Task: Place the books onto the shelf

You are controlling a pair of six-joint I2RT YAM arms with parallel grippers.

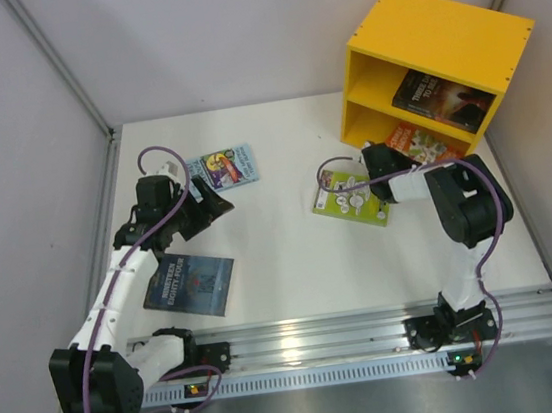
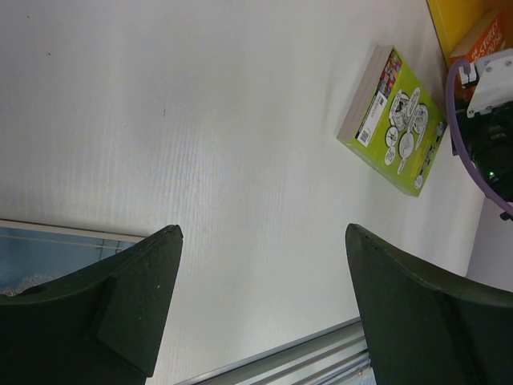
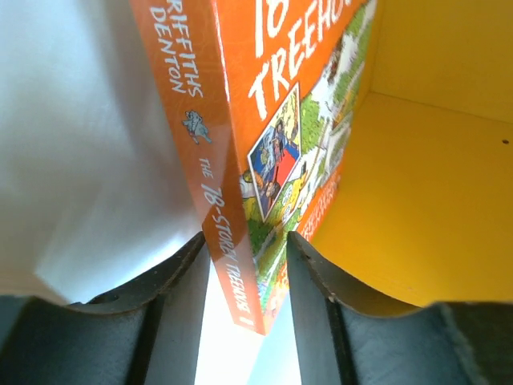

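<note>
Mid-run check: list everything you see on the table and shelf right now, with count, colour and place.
shelf: 1, yellow, far right of table
dark book: 1, black with reddish glow, upper compartment
orange book: 1, orange, lower compartment
green book: 1, lime, flat on table before shelf
light blue book: 1, on table, far left
blue-grey book: 1, on table, near left
table: 1, white
rail: 1, silver, near edge
left gripper: 1, black, open over bare table
right gripper: 1, black, flanking orange book, grip unclear

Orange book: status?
Right end effector astride spine of orange book, grip unclear. Book in mouth of lower compartment of shelf. Left end effector open, empty. Green book on table nearby, not blocking.
</note>
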